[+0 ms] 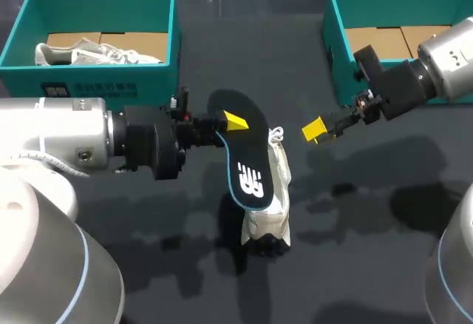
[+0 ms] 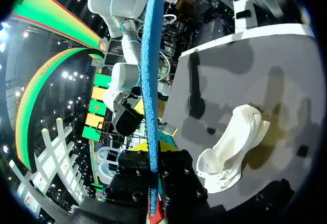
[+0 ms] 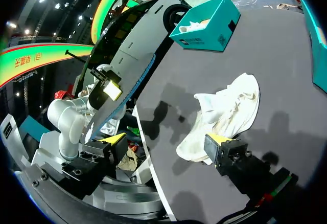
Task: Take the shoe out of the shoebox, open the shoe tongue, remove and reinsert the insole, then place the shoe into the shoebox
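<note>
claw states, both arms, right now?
Left claw: closed on the insole.
Right claw: open, holding nothing.

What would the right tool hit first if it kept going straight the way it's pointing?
Probably the white shoe, lying just ahead of the right tool. The insole held by the left tool sits close beyond, and depth is unclear.

Left tool (image 2: 154, 155) clamps insole (image 2: 151, 55) edge-on, blue rim running straight out ahead of fingers. White shoe (image 2: 234, 144) lies on its side on grey tabletop (image 2: 245, 65), beside tool, apart from insole.
</note>
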You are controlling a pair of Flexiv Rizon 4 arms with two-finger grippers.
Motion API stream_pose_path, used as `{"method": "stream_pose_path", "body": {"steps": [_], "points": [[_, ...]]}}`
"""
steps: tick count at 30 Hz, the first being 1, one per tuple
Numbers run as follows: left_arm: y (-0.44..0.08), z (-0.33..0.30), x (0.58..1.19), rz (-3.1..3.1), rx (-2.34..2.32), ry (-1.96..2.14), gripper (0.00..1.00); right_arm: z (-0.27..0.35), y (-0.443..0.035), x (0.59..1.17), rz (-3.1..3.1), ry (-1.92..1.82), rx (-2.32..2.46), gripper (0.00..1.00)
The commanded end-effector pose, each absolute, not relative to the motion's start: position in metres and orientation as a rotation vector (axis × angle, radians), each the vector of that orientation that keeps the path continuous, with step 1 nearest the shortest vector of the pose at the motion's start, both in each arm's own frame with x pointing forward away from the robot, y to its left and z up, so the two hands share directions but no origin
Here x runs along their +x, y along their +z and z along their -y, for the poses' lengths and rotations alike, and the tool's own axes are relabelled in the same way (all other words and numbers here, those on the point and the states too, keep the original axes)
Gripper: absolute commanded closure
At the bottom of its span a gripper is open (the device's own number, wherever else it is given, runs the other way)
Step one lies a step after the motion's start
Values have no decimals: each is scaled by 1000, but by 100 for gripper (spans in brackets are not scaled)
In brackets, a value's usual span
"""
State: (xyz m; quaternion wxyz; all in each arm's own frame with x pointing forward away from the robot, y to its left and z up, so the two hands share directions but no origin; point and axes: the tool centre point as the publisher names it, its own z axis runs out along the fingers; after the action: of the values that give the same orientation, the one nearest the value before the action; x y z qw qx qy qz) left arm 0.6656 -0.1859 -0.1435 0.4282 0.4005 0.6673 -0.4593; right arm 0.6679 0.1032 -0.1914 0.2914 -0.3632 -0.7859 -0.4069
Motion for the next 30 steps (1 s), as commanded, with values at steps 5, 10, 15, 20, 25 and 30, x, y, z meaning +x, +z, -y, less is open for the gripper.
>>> {"method": "stream_pose_path", "body": {"steps": [5,10,15,20,25,30], "points": [[-124,174,626,-1855,944,-1264,100,-74,-199,637,2502,-939,-753,0],[-124,174,626,-1855,944,-1264,100,-71,-203,635,2497,-892,-755,0],[-124,174,626,-1855,944,-1264,100,-71,-203,635,2497,-892,-755,0],[-133,181,618,-1921,880,-1386,100,-71,-212,630,2585,-848,-689,0],[-139,185,606,-2015,789,-1548,100,-65,-233,616,2684,-831,-536,0],[-150,191,592,-2076,715,-1667,100,-66,-250,609,2737,-838,-436,0]]}}
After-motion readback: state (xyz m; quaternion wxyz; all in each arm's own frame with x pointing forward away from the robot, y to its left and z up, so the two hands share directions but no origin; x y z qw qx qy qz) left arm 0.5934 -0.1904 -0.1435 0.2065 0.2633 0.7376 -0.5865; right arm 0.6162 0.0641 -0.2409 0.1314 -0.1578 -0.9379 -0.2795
